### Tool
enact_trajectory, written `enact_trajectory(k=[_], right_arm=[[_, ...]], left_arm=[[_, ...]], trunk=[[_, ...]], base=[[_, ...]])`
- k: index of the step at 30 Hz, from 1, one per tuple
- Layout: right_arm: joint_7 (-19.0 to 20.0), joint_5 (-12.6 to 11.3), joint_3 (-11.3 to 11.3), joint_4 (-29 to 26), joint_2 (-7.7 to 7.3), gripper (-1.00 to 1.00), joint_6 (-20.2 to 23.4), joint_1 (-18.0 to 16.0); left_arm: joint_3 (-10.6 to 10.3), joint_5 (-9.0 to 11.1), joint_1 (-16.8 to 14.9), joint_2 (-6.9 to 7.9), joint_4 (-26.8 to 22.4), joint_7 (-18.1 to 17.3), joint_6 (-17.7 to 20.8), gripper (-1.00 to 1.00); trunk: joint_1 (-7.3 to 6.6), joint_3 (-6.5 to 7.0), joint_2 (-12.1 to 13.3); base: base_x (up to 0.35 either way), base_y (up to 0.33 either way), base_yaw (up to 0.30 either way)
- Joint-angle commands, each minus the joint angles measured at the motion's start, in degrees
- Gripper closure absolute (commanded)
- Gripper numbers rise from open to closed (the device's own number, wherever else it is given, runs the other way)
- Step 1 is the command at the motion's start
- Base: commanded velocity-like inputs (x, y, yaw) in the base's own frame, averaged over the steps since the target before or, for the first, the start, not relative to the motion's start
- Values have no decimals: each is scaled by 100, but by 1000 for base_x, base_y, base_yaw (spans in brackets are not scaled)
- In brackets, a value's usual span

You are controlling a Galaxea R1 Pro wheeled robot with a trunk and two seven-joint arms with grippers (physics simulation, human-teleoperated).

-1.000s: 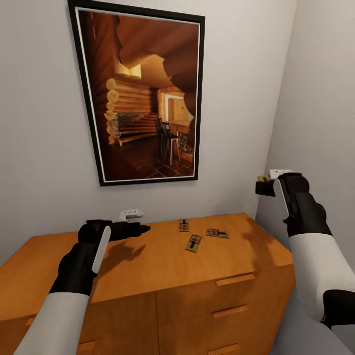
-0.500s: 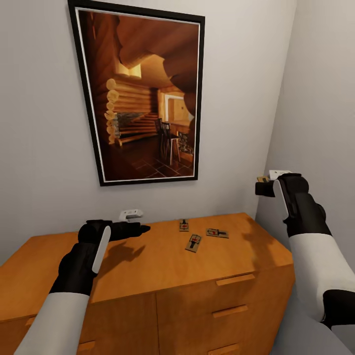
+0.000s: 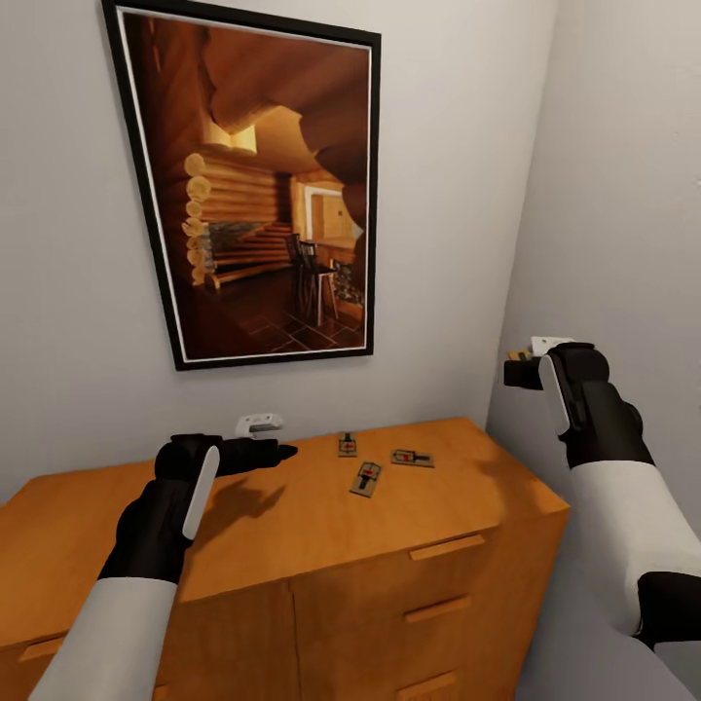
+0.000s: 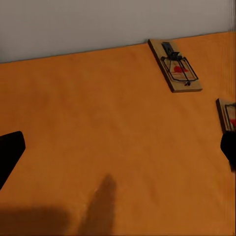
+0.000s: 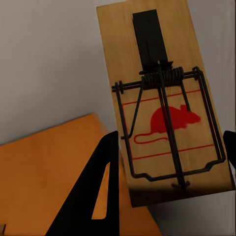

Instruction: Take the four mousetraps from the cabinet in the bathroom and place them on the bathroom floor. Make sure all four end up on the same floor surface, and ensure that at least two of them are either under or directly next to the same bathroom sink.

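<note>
Head view: the cabinet (image 3: 292, 526) was seen against the grey wall, beneath a framed picture (image 3: 253, 190) of a log interior. Three mousetraps were laid on its flat top, toward 1 o'clock of the top's middle: one nearest the wall (image 3: 347, 445), one in front of it (image 3: 366, 478) and one beside these toward the corner (image 3: 413, 458), each apart from the others. The left gripper (image 3: 277, 452) was held above the cabinet top, at 9 o'clock of the traps; its fingers were spread. The right gripper (image 3: 521, 370) was raised off the cabinet's right end, near the side wall. In the right wrist view, a fourth mousetrap (image 5: 164, 103), printed with a red mouse, was seen pinched between the dark fingers (image 5: 96, 187) of that gripper.
</note>
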Motion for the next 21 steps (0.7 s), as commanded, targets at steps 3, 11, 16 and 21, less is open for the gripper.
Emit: enact_trajectory(k=[3, 11, 16, 21], right_arm=[[-26, -25, 1, -2, -1, 100, 21, -5], [-26, -22, 8, -2, -1, 100, 21, -5], [-26, -18, 10, -6, -5, 100, 21, -5], [-26, -23, 10, -9, -4, 100, 21, -5]], left_arm=[[15, 20, -5, -10, -4, -2, 34, -100], [8, 19, -5, -17, -4, -2, 34, -100], [-6, 19, -5, -22, -4, -2, 34, -100], [-23, 19, -5, -27, 1, -2, 34, -100]], trunk=[[0, -7, -4], [0, -7, -4], [0, -7, -4], [0, -7, -4]], base=[[0, 0, -91], [0, 0, -21], [0, 0, -4], [0, 0, -78]])
